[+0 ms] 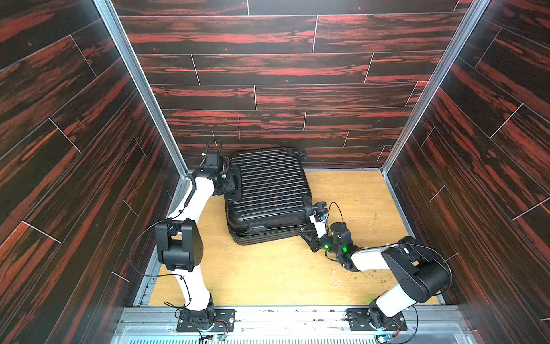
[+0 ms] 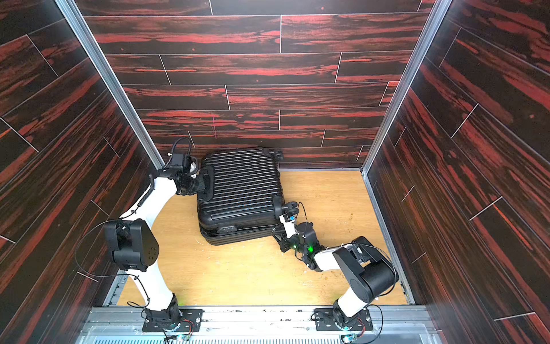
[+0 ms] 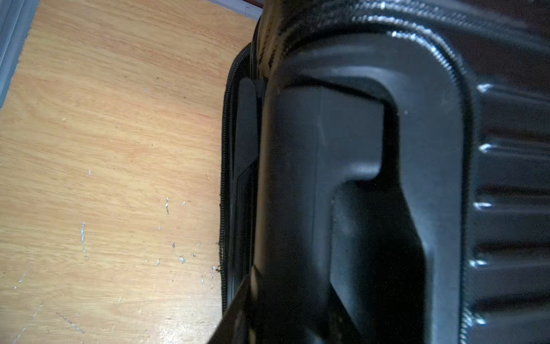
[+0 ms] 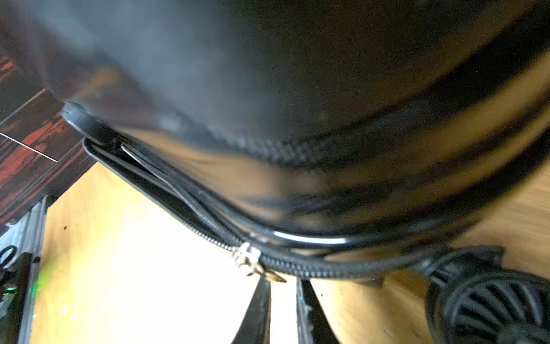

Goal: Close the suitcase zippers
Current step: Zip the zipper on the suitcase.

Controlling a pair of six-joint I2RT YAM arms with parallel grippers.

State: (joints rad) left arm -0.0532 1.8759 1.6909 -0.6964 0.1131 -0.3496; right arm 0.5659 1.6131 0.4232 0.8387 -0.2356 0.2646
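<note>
Gaping zippers, tab at parted right gripper

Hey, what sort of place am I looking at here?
Probably a robot test cell, not a home: left arm and right arm bolted to an aluminium rail, wood-print panels boxing in a plywood floor.

top views sharp | right wrist: table blown out, suitcase blurred | left wrist: soft

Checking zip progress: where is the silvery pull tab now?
Right wrist view: the pull tab sits on the suitcase seam, just beyond the right claw, near a wheel.
</note>
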